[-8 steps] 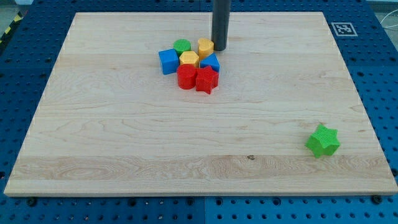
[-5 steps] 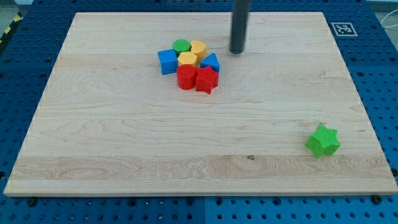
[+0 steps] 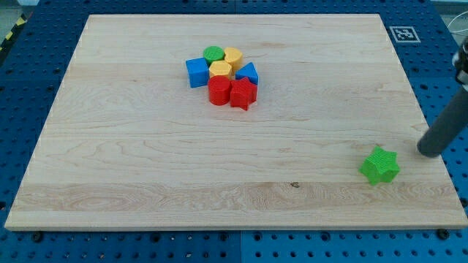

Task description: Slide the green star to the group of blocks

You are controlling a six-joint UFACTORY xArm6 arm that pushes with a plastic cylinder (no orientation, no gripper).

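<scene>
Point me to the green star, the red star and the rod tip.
green star point(image 3: 379, 166), camera view, centre of its top face
red star point(image 3: 243, 93), camera view, middle of its top
my tip point(image 3: 426, 151), camera view, rod's very lower end, right of the green star

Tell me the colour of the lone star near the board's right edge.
Green; the green star shows plainly in the camera view, left of my tip.

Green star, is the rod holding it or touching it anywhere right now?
Nothing is held. My tip sits just to the view's right of the green star, slightly above it, with a visible gap of board between them. The group of blocks is far off toward the view's upper left.
</scene>
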